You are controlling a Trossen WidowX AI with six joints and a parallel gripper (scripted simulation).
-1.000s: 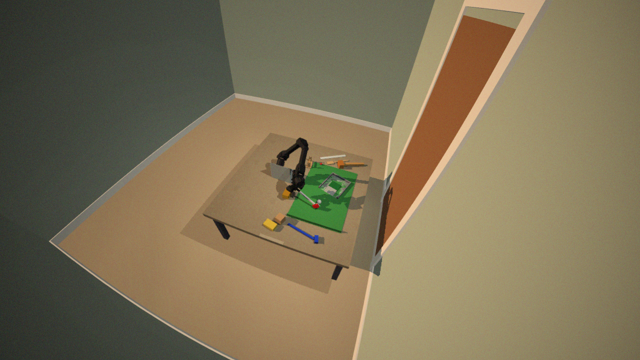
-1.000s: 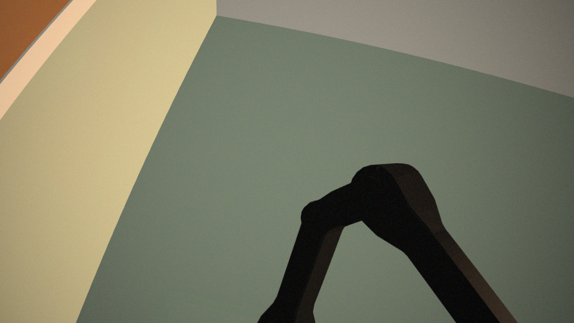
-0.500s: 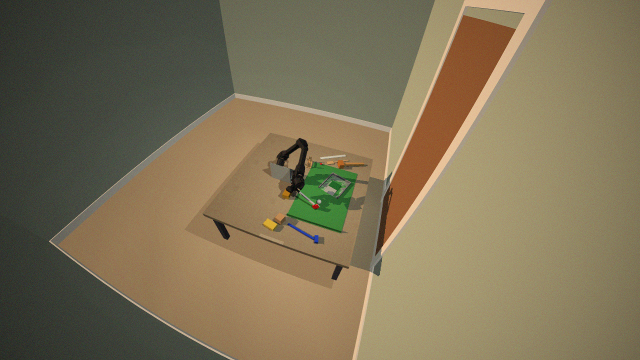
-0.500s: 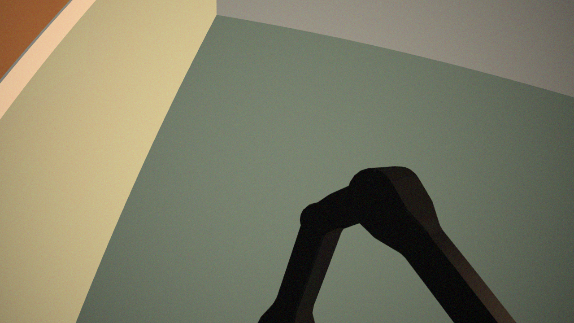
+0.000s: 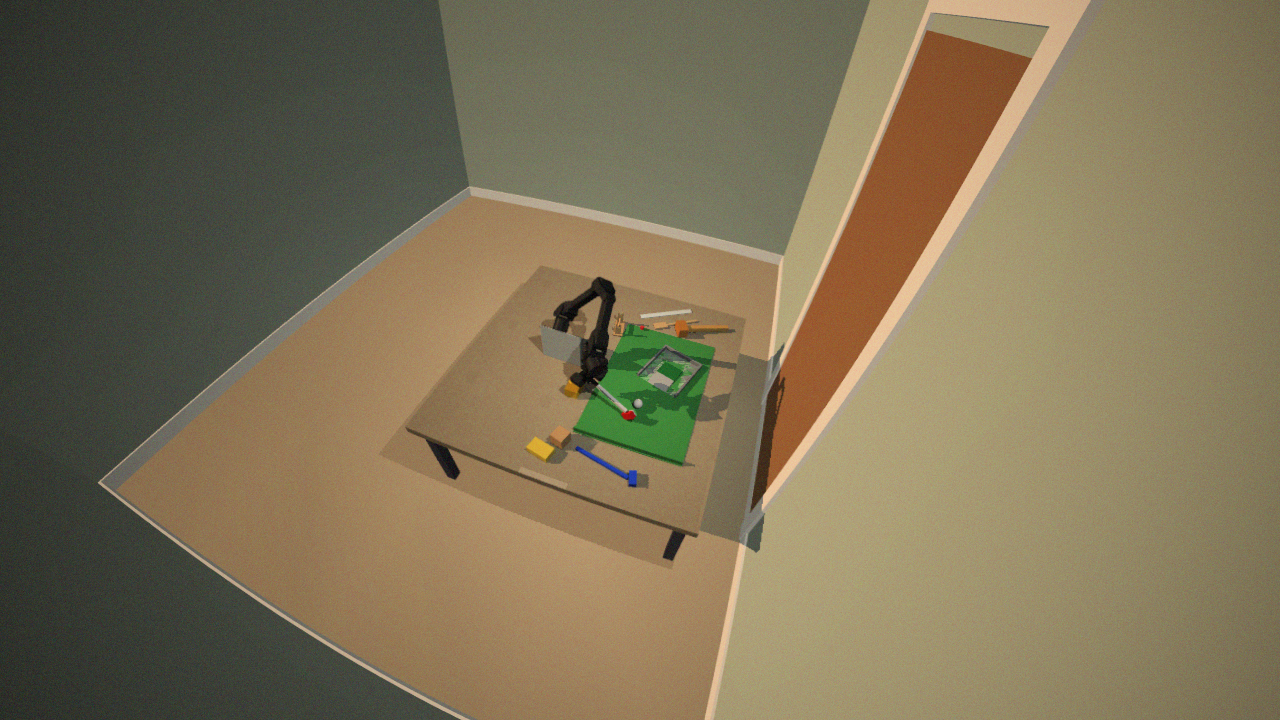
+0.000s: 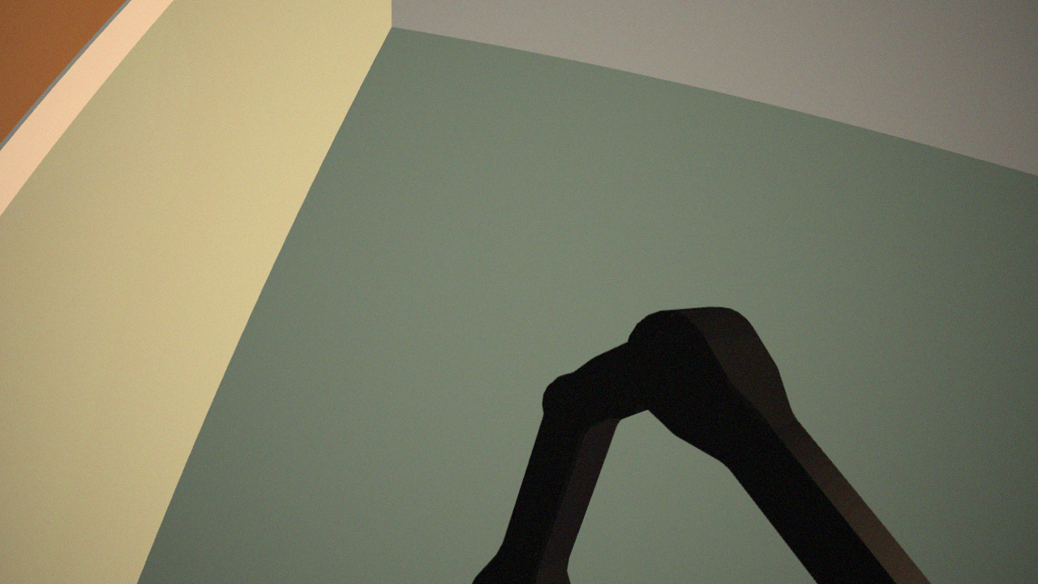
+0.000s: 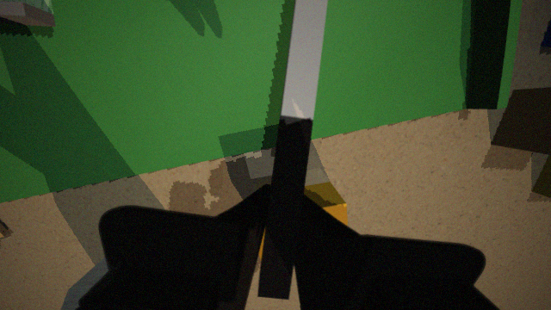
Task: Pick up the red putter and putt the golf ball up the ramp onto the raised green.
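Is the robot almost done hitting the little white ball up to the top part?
Not yet. Done: the red putter is picked up, its dark grip clamped in the gripper. In hand: the putter's red head sits right beside the golf ball on the green mat. Left: rolling the ball up onto the raised green.
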